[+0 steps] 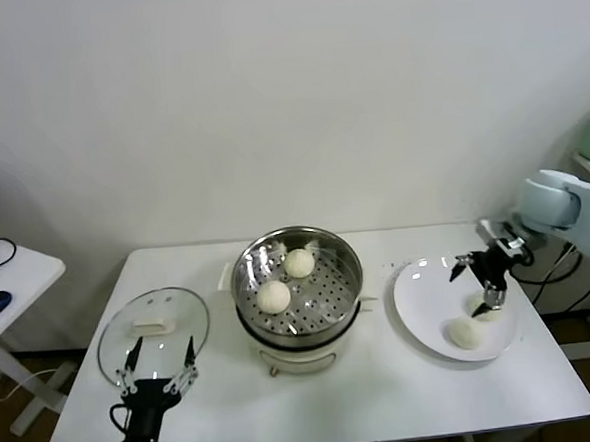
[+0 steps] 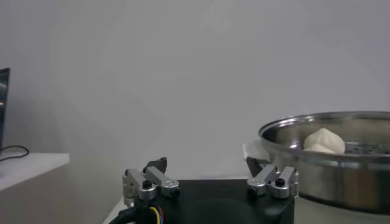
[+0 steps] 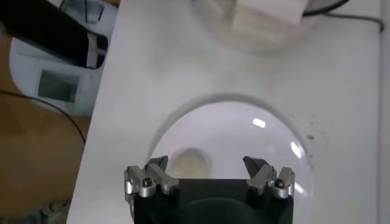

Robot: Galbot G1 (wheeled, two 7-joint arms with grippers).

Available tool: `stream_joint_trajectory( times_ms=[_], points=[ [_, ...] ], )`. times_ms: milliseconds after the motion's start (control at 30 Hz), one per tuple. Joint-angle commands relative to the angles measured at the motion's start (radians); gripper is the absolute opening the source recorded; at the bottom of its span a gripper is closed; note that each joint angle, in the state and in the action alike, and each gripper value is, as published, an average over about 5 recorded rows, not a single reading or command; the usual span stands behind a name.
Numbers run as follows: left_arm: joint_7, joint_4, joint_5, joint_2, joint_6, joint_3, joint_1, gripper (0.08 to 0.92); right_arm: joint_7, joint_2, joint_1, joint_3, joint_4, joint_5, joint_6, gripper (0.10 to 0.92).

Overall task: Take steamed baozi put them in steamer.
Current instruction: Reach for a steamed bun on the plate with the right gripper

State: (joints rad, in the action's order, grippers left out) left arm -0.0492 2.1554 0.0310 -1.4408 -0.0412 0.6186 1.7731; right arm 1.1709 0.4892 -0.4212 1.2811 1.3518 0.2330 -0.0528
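A: Nearest the head camera: left hand (image 1: 160,368), low at the front-left edge of the surface (image 1: 366,402), fingers spread, nothing in them. Parked

B: What's beside it?

A: Glass lid (image 1: 153,333) flat on the surface just past the fingertips. Right of that, the steamer (image 1: 298,279) on its white base, mid-surface. Two steamed baozi (image 1: 274,296) on the perforated floor, one nearer the front-left, the other (image 1: 299,263) toward the back, apart from each other

B: And the rest of the buns?

A: Two on the white plate (image 1: 420,303) at the right. One (image 1: 465,333) near the plate's front, free. The other (image 1: 486,305) is right under the right hand (image 1: 492,291)

B: Right hand gripping it?

A: No. Fingers spread, pointing down over that bun; right wrist view shows the bun (image 3: 189,163) between the open fingertips. They're above it, not touching it
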Motion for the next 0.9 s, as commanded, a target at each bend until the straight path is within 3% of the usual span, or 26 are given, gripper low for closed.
stream_joint_trajectory(
  times_ms=[33,467,900],
  points=[
    [-0.002,-0.006,-0.002,0.001,0.004,0.004,0.011,0.823,-0.017,-0.027,0.314,-0.227,-0.082,-0.195,0.031,0.823],
    [-0.003,-0.04,-0.003,0.0,-0.008,0.025,0.022,0.823,-0.064,0.131,0.372,-0.257,-0.21,-0.19,0.028,0.823],
    [-0.001,-0.054,-0.015,-0.002,-0.008,0.026,0.016,0.823,-0.064,0.164,0.38,-0.252,-0.239,-0.203,0.029,0.823]
  ],
)
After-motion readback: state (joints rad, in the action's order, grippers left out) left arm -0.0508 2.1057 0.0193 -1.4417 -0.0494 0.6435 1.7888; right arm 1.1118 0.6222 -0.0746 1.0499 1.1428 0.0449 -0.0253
